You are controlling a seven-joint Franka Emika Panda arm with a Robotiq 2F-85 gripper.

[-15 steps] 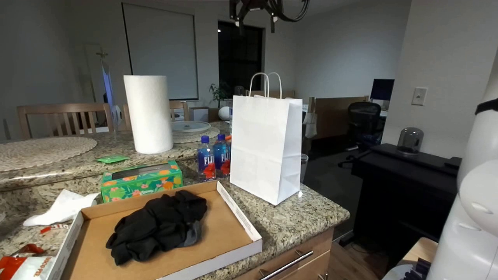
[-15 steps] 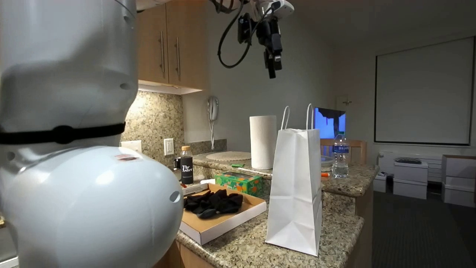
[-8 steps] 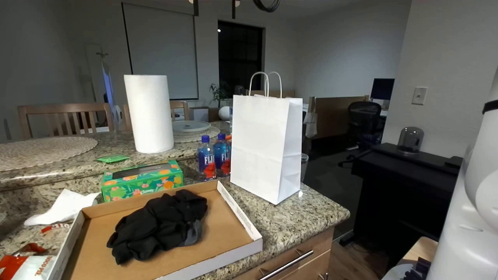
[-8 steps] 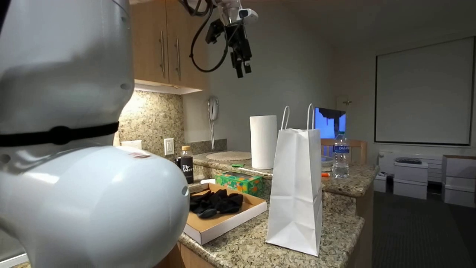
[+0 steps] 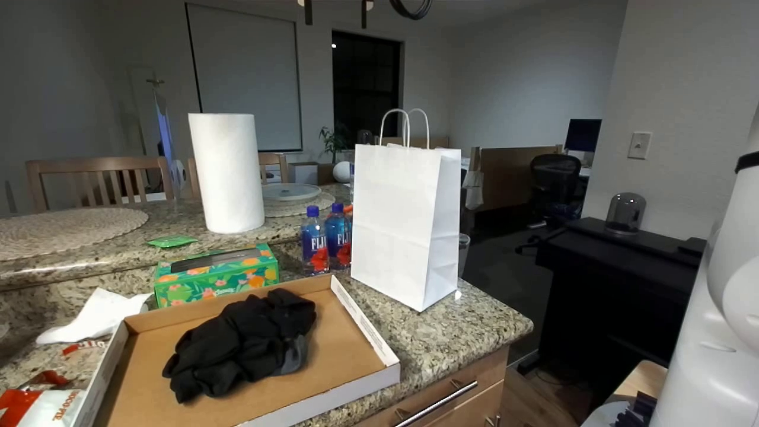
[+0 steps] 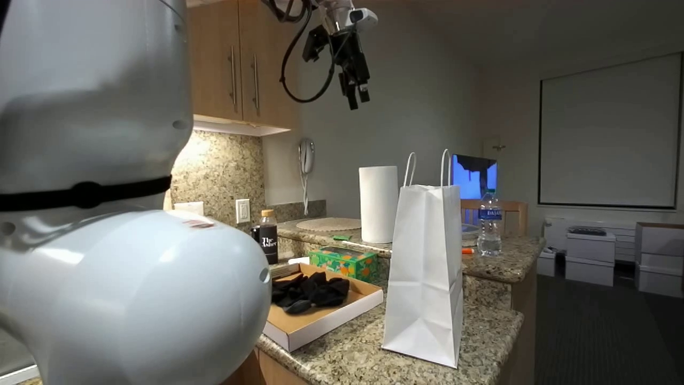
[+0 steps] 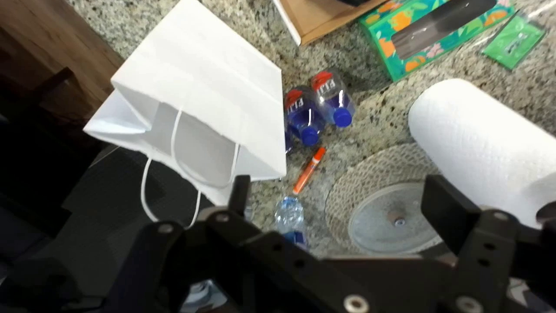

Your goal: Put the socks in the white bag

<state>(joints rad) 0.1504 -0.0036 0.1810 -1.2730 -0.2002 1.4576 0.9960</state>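
Near the table's (image 5: 468, 326) corner stands the bag (image 5: 394, 225), apart from the box (image 5: 344, 365) holding socks (image 5: 240, 344). The pincer (image 7: 338, 195) gapes above.

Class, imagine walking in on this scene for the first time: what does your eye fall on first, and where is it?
The tall white bag stands out first, upright near the end of the granite counter. The black socks come next, heaped in the cardboard tray near it. High above, in an exterior view, hangs the open, empty gripper.
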